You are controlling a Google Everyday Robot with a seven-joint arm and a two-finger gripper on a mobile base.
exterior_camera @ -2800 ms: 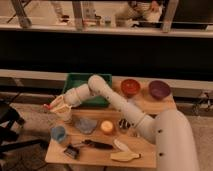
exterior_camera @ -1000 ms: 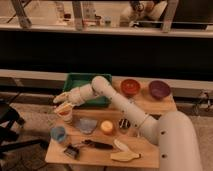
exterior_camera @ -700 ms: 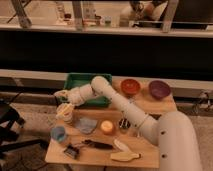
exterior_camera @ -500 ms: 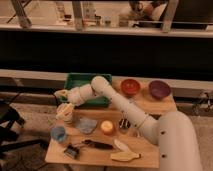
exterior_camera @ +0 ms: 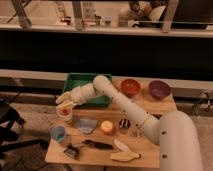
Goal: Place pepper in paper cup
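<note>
The cream paper cup stands near the left edge of the wooden table. A small red pepper shows inside its rim. My gripper is at the end of the pale arm that reaches in from the lower right. It hovers just above the cup's rim, open, with nothing held between its fingers.
A green bin sits behind the arm. A red-orange bowl and a purple bowl stand at the back right. In front are a small blue cup, a grey-blue cloth, a round orange item, a dark metallic cup and a dark utensil.
My gripper moved a little sideways to over the cup's rim, staying at about the same height. The pepper now lies inside the cup.
</note>
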